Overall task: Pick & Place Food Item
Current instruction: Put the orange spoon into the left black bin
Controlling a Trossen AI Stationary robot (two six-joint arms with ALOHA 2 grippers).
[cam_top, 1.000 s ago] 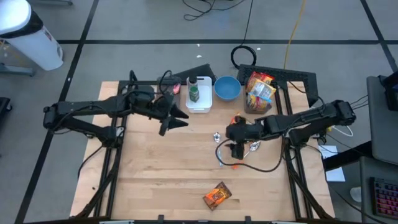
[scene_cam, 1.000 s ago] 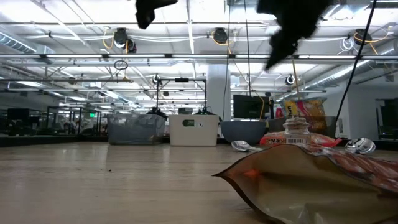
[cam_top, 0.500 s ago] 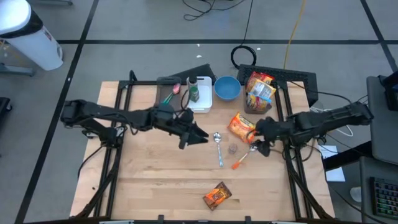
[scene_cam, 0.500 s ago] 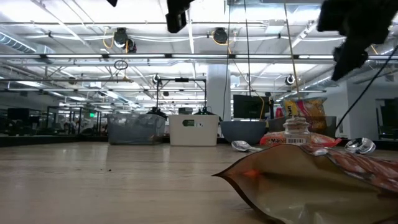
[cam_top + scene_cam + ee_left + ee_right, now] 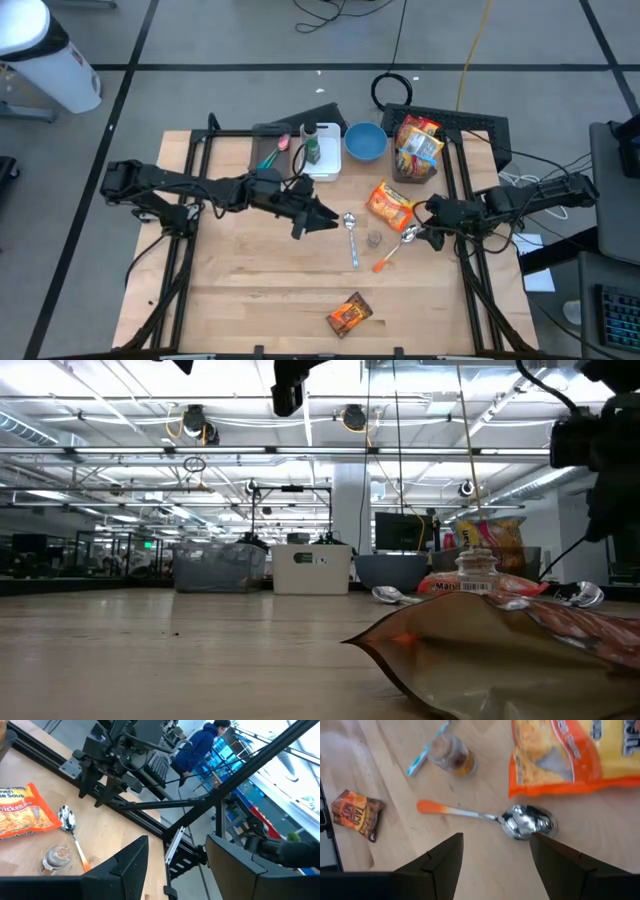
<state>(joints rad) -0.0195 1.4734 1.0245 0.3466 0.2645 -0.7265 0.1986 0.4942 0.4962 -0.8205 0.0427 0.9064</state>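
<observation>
An orange noodle-soup packet lies flat on the wooden table, right of centre. A dark taco-seasoning packet lies near the front edge and fills the foreground of the low view. My left gripper hovers open over the table's middle, pointing level toward the right side, with nothing between its fingers. My right gripper stands open above the table's right edge, tilted down over an orange-handled spoon, and holds nothing.
A silver spoon, a small spice jar and the orange-handled spoon lie between the grippers. At the back stand a white tub holding a green bottle, a blue bowl and a basket of snack bags.
My right gripper has drawn back from above the noodle packet toward the table's right edge, sinking and rolling; the packet, spoon and jar now show uncovered. My left gripper has swung from the back left toward the table's middle and a little down, then kept still.
</observation>
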